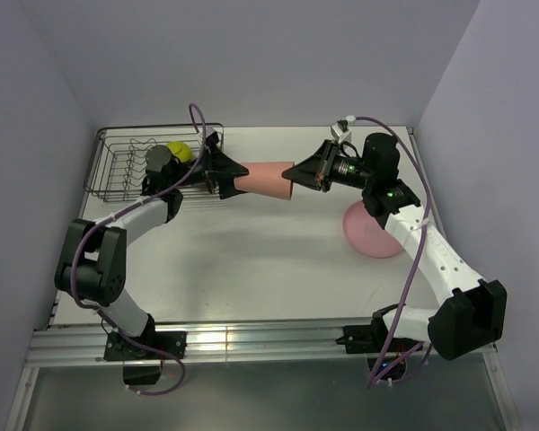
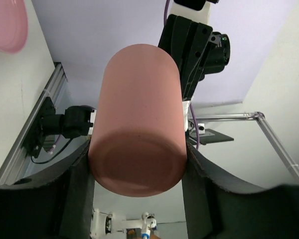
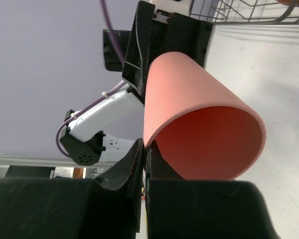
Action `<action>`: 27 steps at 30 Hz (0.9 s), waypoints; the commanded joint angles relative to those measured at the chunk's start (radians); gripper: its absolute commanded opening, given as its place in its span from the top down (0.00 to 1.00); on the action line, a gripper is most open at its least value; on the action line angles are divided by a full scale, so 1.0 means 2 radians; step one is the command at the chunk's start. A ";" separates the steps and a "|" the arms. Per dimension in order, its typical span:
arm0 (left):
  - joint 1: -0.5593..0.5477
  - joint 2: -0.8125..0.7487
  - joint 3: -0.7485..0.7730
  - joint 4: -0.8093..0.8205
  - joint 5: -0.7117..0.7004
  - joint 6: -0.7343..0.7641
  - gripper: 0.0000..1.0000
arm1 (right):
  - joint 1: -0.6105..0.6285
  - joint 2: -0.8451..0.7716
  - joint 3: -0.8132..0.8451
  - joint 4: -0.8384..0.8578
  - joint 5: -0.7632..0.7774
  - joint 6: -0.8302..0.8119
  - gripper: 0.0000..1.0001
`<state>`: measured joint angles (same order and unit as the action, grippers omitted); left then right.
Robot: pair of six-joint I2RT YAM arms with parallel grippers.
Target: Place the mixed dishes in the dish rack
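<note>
Salmon-pink cup (image 1: 265, 180), horizontal: right end effector (image 3: 144, 152) pinches rim, left end effector (image 1: 234, 180) clasps base

place: robot lab cell | evidence: plain lilac walls (image 1: 251, 54) boxing a white table (image 1: 251, 260); aluminium mounting rail (image 1: 269, 339)

pink plate (image 1: 361, 237) partly behind right arm, dish rack (image 1: 117, 167) contents indistinct (green, grey blobs)

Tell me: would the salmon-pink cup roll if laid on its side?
Probably: the salmon-pink cup is a smooth, handleless near-cylinder, so it should roll. Its thin wall holds shape under the rim pinch of the right gripper, so likely stiff and light.
</note>
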<state>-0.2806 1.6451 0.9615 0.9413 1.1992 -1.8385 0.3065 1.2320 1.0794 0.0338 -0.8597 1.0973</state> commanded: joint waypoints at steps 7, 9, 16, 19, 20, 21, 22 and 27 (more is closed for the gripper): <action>0.014 -0.049 0.061 -0.199 -0.033 0.164 1.00 | 0.004 0.008 0.048 -0.106 0.014 -0.086 0.35; 0.034 -0.053 0.066 -0.253 -0.049 0.209 1.00 | -0.002 0.005 0.073 -0.160 0.033 -0.117 0.00; 0.143 -0.022 0.202 -0.584 -0.157 0.455 1.00 | -0.044 -0.032 0.116 -0.280 0.143 -0.172 0.00; 0.171 0.007 0.314 -0.745 -0.273 0.557 1.00 | -0.051 -0.022 0.154 -0.369 0.197 -0.214 0.00; 0.173 0.016 0.368 -0.776 -0.304 0.574 1.00 | -0.050 -0.015 0.161 -0.401 0.202 -0.224 0.00; 0.174 0.024 0.393 -0.804 -0.332 0.602 1.00 | -0.051 -0.013 0.170 -0.414 0.214 -0.239 0.00; 0.176 0.041 0.433 -0.848 -0.374 0.614 1.00 | -0.052 -0.012 0.171 -0.429 0.217 -0.244 0.00; 0.180 0.072 0.476 -0.905 -0.445 0.644 1.00 | -0.052 -0.027 0.142 -0.427 0.216 -0.249 0.00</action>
<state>0.0818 1.7496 1.8595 -0.6548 0.4881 -0.6834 0.2066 1.2060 1.3800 -0.7555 -0.4683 0.6506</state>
